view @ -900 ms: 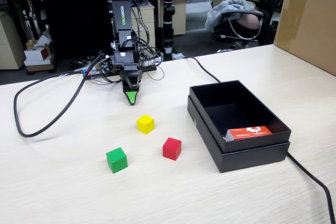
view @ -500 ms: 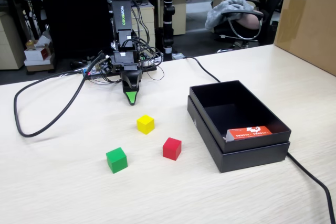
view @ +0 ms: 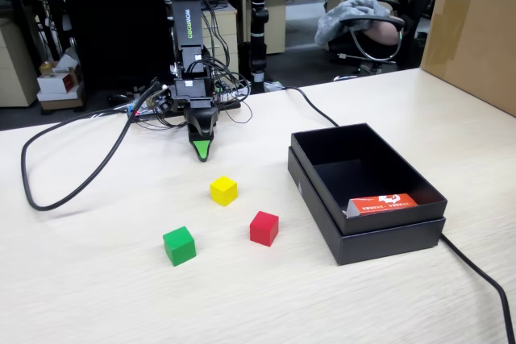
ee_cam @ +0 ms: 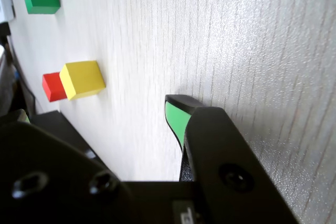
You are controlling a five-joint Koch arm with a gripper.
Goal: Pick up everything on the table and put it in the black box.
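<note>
No cube is boxed yet; the yellow cube (view: 223, 190), green cube (view: 179, 245) and red cube (view: 264, 228) sit mid-table (view: 97, 296), left of the black box (view: 322, 207) near the right edge; the box holds only a red-and-white packet (view: 382, 202); the gripper (view: 201, 151) hangs empty near the far edge; its opening cannot be judged.
</note>
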